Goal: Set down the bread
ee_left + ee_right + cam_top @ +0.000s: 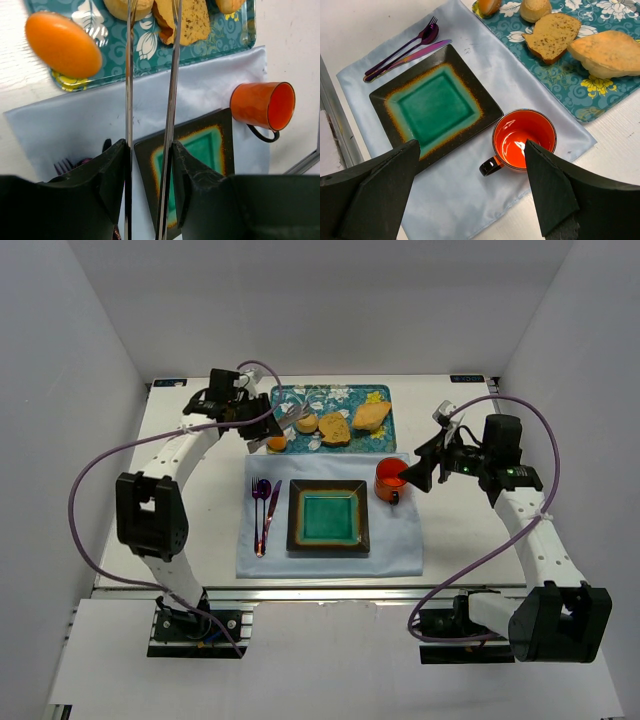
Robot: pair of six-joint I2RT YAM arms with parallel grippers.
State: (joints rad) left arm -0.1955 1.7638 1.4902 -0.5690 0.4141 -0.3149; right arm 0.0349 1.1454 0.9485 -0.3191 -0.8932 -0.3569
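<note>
Several breads lie on the teal flowered tray [300,395]: a round roll [305,423], a brown slice [335,430] and a large pale loaf [370,416]. My left gripper [262,418] hovers over the tray's near left corner, partly open, with metal tongs [172,75] held between its fingers. The tongs' two arms stand apart and reach up between the roll [127,6] and the slice [192,20]; their tips are cut off at the top edge of the left wrist view. My right gripper [471,145] stands open and empty above the orange mug [524,138].
A dark square plate with a green centre [328,517] rests on a pale blue cloth [400,550], with purple cutlery [265,510] to its left. An orange oval [62,45] lies at the tray's near left corner. White walls enclose the table.
</note>
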